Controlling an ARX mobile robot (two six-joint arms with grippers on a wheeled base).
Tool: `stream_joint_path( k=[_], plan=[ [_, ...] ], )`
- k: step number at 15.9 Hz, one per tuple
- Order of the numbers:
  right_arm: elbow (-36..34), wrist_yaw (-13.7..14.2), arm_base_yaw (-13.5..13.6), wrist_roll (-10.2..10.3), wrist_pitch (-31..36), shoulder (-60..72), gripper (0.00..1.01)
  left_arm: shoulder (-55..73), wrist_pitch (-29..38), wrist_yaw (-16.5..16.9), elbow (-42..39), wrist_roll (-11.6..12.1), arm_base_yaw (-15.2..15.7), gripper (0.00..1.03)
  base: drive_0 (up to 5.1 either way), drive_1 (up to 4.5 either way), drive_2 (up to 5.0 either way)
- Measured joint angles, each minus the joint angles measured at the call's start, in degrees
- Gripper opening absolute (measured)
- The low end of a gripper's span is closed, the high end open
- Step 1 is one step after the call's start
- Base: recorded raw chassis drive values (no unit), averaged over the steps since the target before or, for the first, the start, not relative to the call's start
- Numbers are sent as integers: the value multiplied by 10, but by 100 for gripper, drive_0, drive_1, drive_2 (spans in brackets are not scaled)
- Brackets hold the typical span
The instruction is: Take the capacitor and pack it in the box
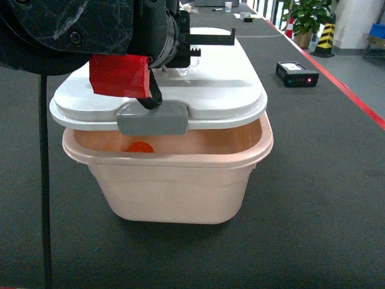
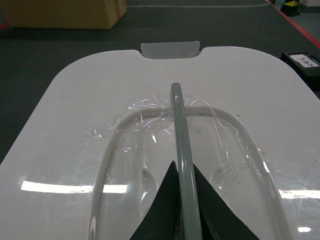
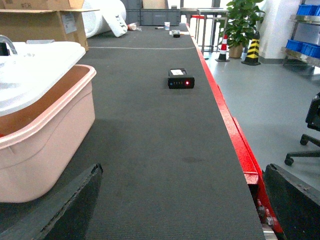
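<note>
The pale pink box (image 1: 174, 186) stands on the dark belt in front of me, and its wall (image 3: 45, 145) also shows at the left of the right wrist view. Its white lid (image 1: 216, 90) hangs over it, leaving a gap along the near rim. A small orange round thing (image 1: 140, 147), seemingly the capacitor, lies inside. My left gripper (image 1: 194, 53) is above the lid and is shut on the lid's thin grey handle (image 2: 182, 145). My right gripper (image 3: 182, 210) hovers open over bare belt to the right of the box, holding nothing.
A black device with a red light (image 1: 296, 73) lies on the belt at the right rear. The belt's red edge (image 3: 235, 135) runs along the right, with open floor and a chair beyond. A brown carton (image 2: 65, 12) stands far left.
</note>
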Motion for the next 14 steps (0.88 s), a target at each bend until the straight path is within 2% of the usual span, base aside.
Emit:
stream_joint_path(
  k=[9,14],
  plan=[
    [0,0,0,0,0,0,98,15,-29,41,6,2,2,2,0,0,0],
    [0,0,0,0,0,0,98,17,-35,43,6,2,0,2,0,0,0]
  ],
)
